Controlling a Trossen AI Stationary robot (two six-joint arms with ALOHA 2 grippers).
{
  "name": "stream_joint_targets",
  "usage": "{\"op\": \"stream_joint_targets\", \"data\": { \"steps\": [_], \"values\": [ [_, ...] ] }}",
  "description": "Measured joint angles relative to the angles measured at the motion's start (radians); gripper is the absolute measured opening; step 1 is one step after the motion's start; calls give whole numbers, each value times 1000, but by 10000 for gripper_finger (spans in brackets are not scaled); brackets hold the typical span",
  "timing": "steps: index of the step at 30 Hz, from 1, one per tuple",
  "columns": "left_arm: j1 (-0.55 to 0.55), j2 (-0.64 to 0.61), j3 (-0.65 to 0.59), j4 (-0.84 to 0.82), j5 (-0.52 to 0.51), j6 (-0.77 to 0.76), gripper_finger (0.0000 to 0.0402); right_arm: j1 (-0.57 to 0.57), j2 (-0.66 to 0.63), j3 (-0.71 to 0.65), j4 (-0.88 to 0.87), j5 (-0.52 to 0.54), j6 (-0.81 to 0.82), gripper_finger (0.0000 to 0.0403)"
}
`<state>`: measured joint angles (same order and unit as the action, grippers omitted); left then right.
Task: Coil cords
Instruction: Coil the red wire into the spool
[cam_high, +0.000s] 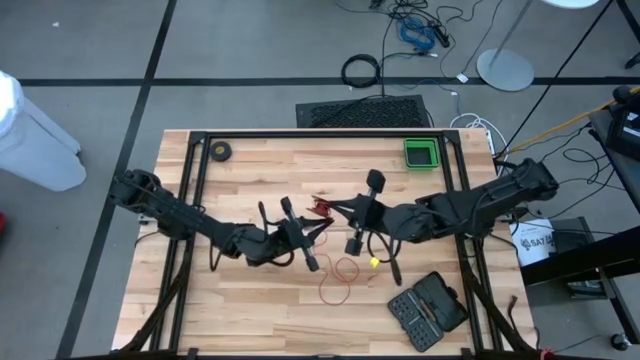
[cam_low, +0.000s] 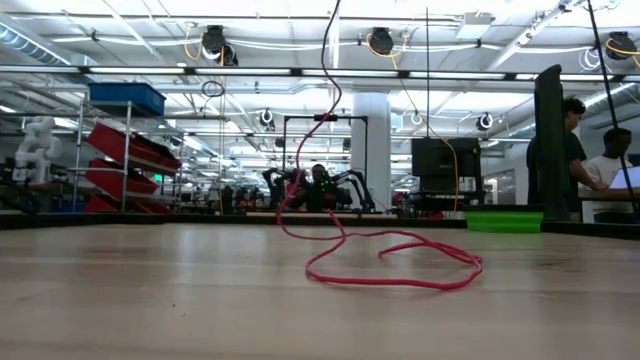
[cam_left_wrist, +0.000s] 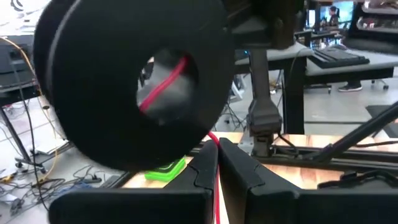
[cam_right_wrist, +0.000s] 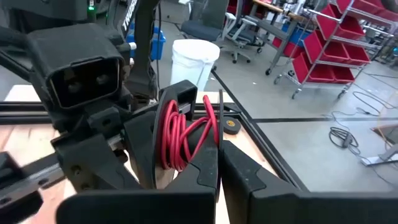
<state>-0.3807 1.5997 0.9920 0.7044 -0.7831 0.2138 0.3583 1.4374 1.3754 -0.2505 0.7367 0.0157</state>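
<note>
From above, both dark arms meet over the middle of the pale wooden table (cam_high: 250, 310). The left gripper (cam_high: 305, 243) and the right gripper (cam_high: 352, 222) face each other closely, with wound red turns of the thin red cord (cam_high: 320, 207) between them and a loose loop of it trailing toward the near edge. A green tray (cam_high: 421, 153) sits at the far right, a small black ring-shaped roll (cam_high: 220, 152) at the far left, and a black bit case (cam_high: 428, 309) near right.

At table height, the slack cord lies in an open loop on the wood and one strand climbs straight up out of the picture, presumably toward the grippers, so the unwound length hangs free to be drawn in.

The left wrist camera shows its fingers (cam_left_wrist: 242, 174) nearly together, pinching the cord strand (cam_left_wrist: 214, 186) that runs up between them toward the round black plastic reel (cam_left_wrist: 124, 81) just ahead; this looks like guiding the cord onto the reel.

The right wrist camera shows its fingers (cam_right_wrist: 196, 177) closed on the reel's disc (cam_right_wrist: 146, 140), several red turns already wound beside it. Holding the reel steady here likely lets the other arm feed cord around it.
</note>
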Motion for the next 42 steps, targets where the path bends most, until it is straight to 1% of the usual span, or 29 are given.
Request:
{"op": "stream_joint_targets", "data": {
  "steps": [10,15,20,24,28,32,35,38,42],
  "values": [
    [-7,1,0,29,28,-1,17,-67,46,0,-20,1,-2,0],
    [-7,1,0,28,27,0,18,-81,59,0,-42,-10,-2,0],
    [-13,1,0,27,14,5,18,-82,57,0,-101,-14,-1,0],
    [-22,1,0,28,-23,11,18,-83,52,0,-128,-72,-1,0],
    [-29,1,0,32,-32,28,18,-84,49,0,-133,-108,2,0],
    [-48,-3,-1,52,-43,37,18,-84,39,0,-174,-120,42,0],
    [-64,-21,-1,50,-56,57,18,-89,29,0,-214,-168,66,0],
    [-88,-44,-1,52,-92,94,18,-92,16,0,-254,-213,79,0],
    [-121,-64,0,33,-171,160,18,-91,5,-1,-272,-269,92,0]
  ]
}}
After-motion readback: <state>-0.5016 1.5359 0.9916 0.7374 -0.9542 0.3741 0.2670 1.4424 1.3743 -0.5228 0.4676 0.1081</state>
